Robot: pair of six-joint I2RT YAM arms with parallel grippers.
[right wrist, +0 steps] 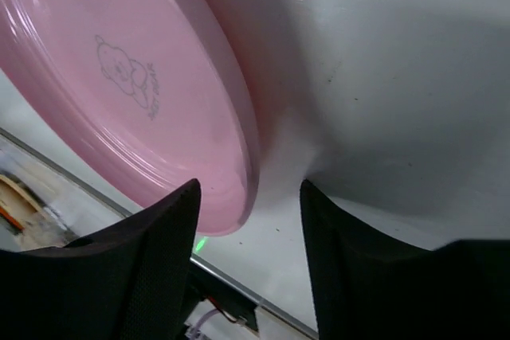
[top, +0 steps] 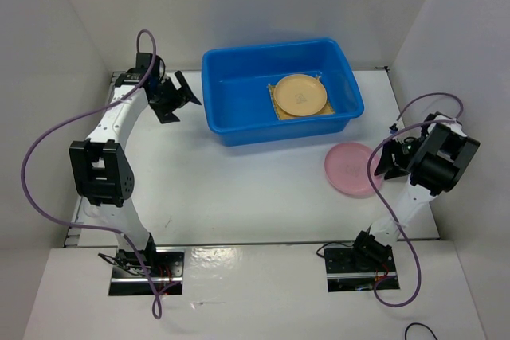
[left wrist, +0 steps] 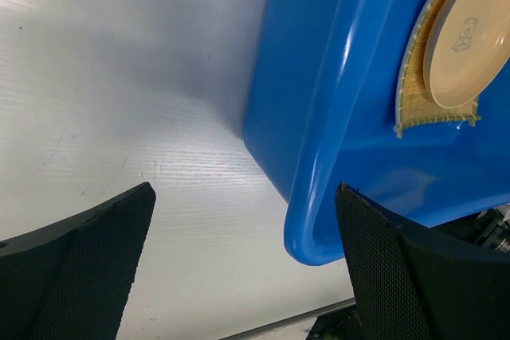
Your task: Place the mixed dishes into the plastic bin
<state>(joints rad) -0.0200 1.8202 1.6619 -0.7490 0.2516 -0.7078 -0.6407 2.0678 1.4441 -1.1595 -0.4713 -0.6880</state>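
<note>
Tabletop scene seen from above, with two robot arms on a white table (top: 239, 189) walled in by white panels.

At the far middle sits a large bright blue plastic bin (top: 271, 127). Inside it, toward its right half, a square woven bamboo mat (top: 277, 111) lies flat on the floor of the bin, and a round tan-orange plate (top: 300, 95) rests on top of the mat, covering most of it.

A round pink plate (top: 351, 169) lies flat on the table outside the bin, near its front right corner and apart from it.

The left gripper (top: 185, 107) hovers just beside the bin's left wall. Its wrist camera shows the left gripper (left wrist: 245, 193) released, the two dark fingers spread wide with nothing between them but bare table and the rounded corner of the blue bin (left wrist: 335, 77). Past the rim, the mat (left wrist: 414, 93) and the tan-orange plate (left wrist: 470, 37) show inside.

The right gripper (top: 382, 161) sits at the pink plate's right edge. Its wrist camera shows the right gripper (right wrist: 250, 189) half open and closing – fingers parted, with the rim of the pink plate (right wrist: 119, 77) reaching into the gap between them. Whether either finger touches the plate cannot be told. A small cartoon drawing is printed on the plate's face.
</note>
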